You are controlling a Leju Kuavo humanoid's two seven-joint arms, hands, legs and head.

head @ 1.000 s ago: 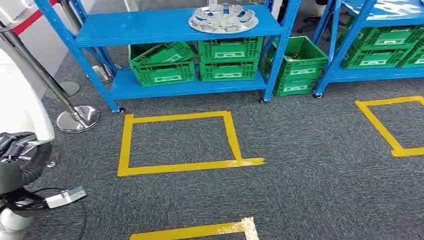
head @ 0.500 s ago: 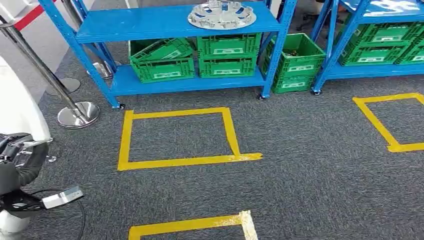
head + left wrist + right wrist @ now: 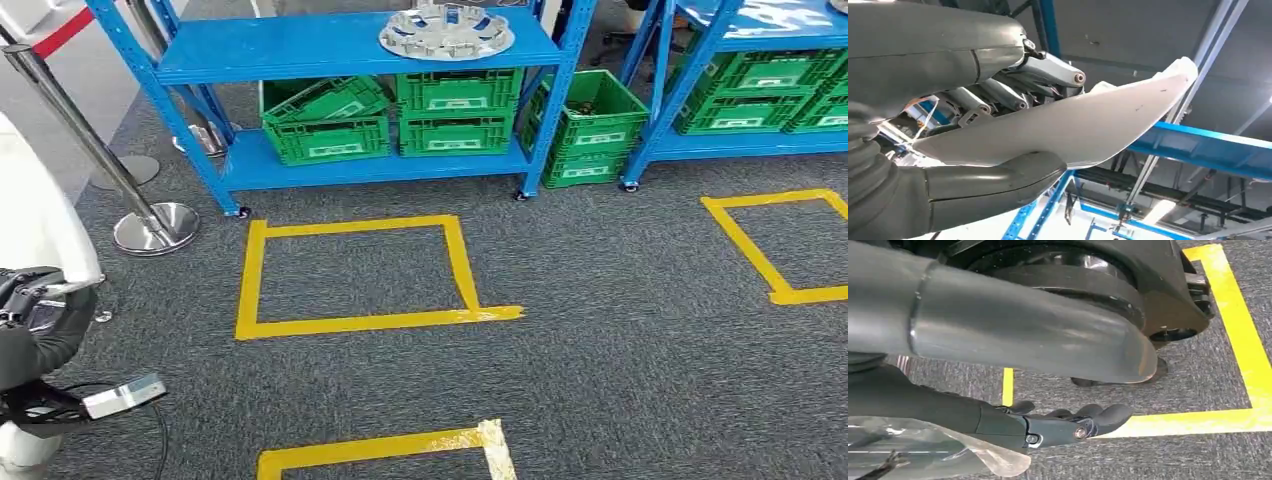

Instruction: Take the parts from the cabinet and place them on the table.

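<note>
My left hand (image 3: 998, 80) grips a white curved panel part (image 3: 1088, 125) between its thumb and darker fingers. In the head view the same white part (image 3: 40, 220) stands at the far left edge, above my left wrist (image 3: 40, 335). A silver hubcap (image 3: 446, 32) lies on the top board of the blue cabinet (image 3: 300, 48) ahead. My right hand (image 3: 1058, 425) hangs over the carpet with its fingers loosely apart and nothing in them. A bit of clear plastic film (image 3: 948, 455) shows beside it.
Green crates (image 3: 460, 115) fill the cabinet's lower shelf, and two more (image 3: 590, 125) stand stacked beside it. A second blue rack (image 3: 760, 145) is at the right. Yellow tape squares (image 3: 350, 322) mark the grey carpet. Steel stanchion bases (image 3: 155, 228) stand at the left.
The whole picture has shifted a little, so the camera has moved; the cabinet sits slightly higher in view. My left hand still holds the white part.
</note>
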